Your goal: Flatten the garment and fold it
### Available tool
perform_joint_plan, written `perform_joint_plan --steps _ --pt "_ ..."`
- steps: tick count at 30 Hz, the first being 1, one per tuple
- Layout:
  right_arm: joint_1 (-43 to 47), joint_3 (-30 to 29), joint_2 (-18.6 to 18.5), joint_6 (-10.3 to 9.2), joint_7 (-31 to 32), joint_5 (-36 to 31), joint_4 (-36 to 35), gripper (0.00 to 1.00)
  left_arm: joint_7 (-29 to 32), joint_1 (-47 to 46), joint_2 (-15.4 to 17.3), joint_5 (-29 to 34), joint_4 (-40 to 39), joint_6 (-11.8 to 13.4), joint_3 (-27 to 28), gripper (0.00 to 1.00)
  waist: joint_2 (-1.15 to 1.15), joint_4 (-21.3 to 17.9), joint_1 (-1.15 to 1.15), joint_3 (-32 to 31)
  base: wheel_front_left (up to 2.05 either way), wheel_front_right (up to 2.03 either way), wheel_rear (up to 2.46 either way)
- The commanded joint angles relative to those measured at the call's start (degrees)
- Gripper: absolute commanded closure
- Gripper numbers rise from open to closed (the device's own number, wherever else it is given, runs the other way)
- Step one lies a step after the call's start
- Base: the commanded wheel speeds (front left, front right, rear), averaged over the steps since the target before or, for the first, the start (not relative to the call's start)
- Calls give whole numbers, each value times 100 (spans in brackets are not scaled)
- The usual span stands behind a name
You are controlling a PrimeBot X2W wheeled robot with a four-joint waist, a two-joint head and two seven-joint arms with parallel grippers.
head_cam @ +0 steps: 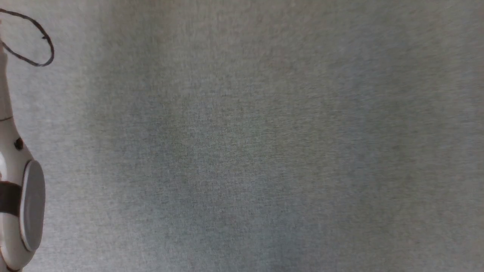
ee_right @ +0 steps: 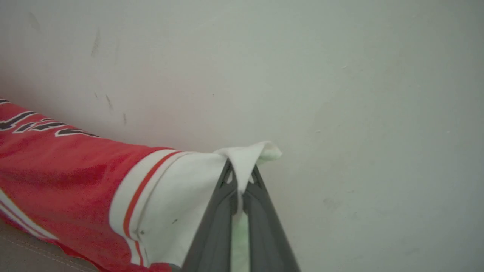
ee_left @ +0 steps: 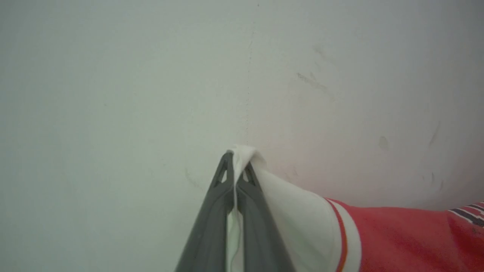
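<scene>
left gripper (ee_left: 236,160) and right gripper (ee_right: 239,172) each pinch the garment (ee_left: 397,238) by a white sleeve, red body spanning between them

This is looking like a bare indoor room, more a robot test space than a furnished home, though the frames are not settling which. A plain off-white flat surface (ee_left: 113,94), scuffed with grey marks and crossed by one thin seam, is standing as the backdrop. Below that surface a strip of brown stitched material (ee_right: 19,258) is peeking in. A grey woven covering (head_cam: 264,151) is showing beneath a thin black cable loop (head_cam: 52,53).
</scene>
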Motion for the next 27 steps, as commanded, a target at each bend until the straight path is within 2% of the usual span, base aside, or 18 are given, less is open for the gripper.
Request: perform_joint_plan --steps 1,7,11,18,21,22,27 --pt "-15 20 2 -5 -111 -32 112 100 -145 -5 -2 -63 75 -85 -8 100 0 190 -2 678 0 0 0" --pt "334 350 -41 -5 -473 174 316 100 -543 376 -72 -245 236 -297 -29 100 0 261 -2 675 0 0 0" --pt "759 571 -106 -5 -672 515 113 100 -515 823 -98 -493 56 -425 32 100 0 250 -2 443 0 0 0" --pt "2192 667 -447 -5 -590 1250 -1083 100 212 2247 -182 -1161 -1028 -382 376 100 0 206 -2 -275 0 0 0" --pt "3102 407 -586 -5 -389 1440 -1746 100 650 3202 -208 -1325 -1697 -295 405 100 0 188 -2 -646 0 0 0" --pt "3102 407 -586 -5 -389 1440 -1746 100 650 3202 -208 -1325 -1697 -295 405 100 0 188 -2 -646 0 0 0" --pt "4708 -282 -556 -5 -3 1570 -2896 100 1251 4813 -301 -1574 -2825 -26 501 100 0 185 -2 -1151 0 0 0"
